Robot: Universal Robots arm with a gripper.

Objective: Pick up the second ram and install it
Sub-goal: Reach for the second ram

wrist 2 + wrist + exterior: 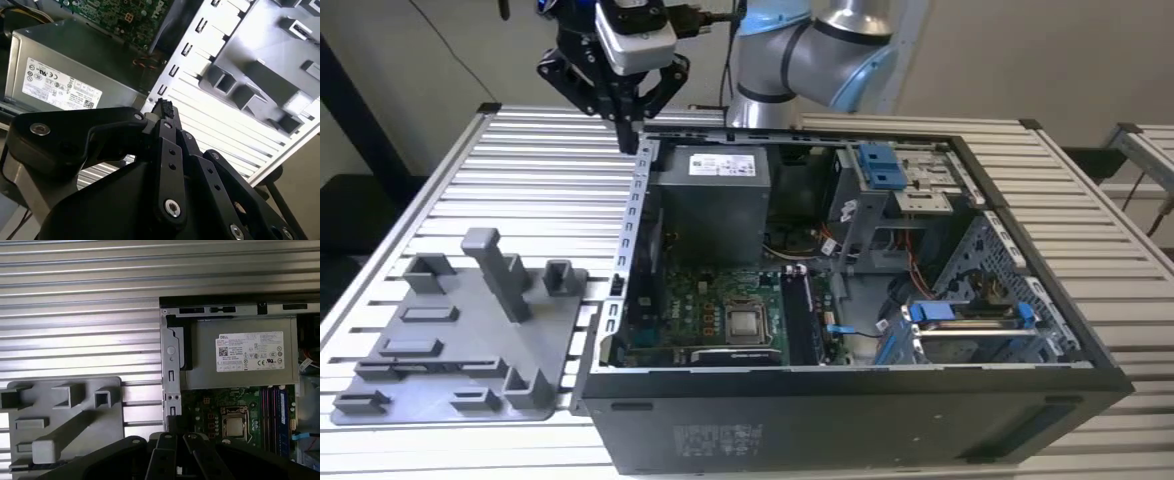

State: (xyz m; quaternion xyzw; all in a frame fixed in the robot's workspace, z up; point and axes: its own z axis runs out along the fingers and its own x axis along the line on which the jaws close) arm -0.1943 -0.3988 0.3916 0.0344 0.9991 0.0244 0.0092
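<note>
Inside the open computer case [854, 420], the second ram [282, 412] seems to be sitting in the slots beside the processor [747, 323], well apart from the claw. Farther back, the gripper [630, 135] is hovering over the case's rear corner near the power supply [710, 195], fingers clenched together, gripping nothing.

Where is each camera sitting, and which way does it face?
Exterior view: off the arm, looking down into the open computer case, grey tray on the exterior view's left; arm and hand show beyond it.
First wrist view: on the arm, looking straight down past the hand at power supply, grey tray and table.
Second wrist view: on the arm, looking slantwise along the hand at power supply and grey tray.
All share hand, power supply, grey tray.
</note>
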